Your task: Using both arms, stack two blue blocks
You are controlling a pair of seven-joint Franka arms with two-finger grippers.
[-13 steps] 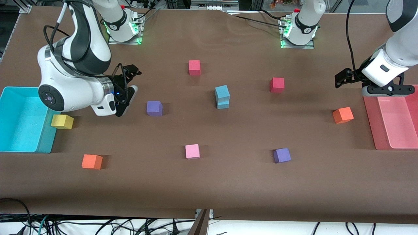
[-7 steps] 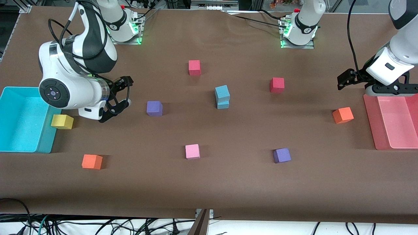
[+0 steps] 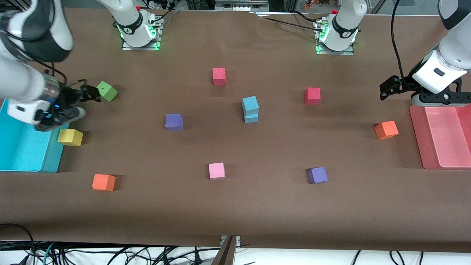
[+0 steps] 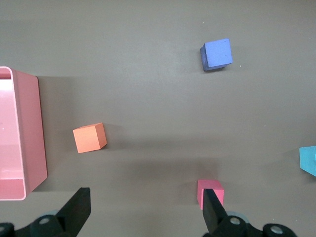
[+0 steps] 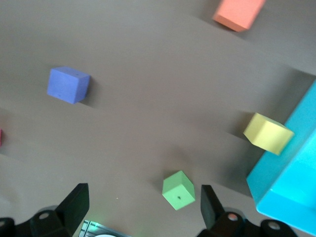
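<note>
Left gripper: jaws wide, holding nothing, up over the cloth at the rim of the pink tray.
Right gripper: jaws wide and empty (in the air), over the edge of the cyan bin, near the green cube and the yellow cube.
Blue blocks: stacked mid-table, the upper one sitting slightly askew on the lower, well apart from both grippers.
Neighbours: purple cube toward the right arm's end; red cube toward the left arm's end; pink cube nearer the front camera.
</note>
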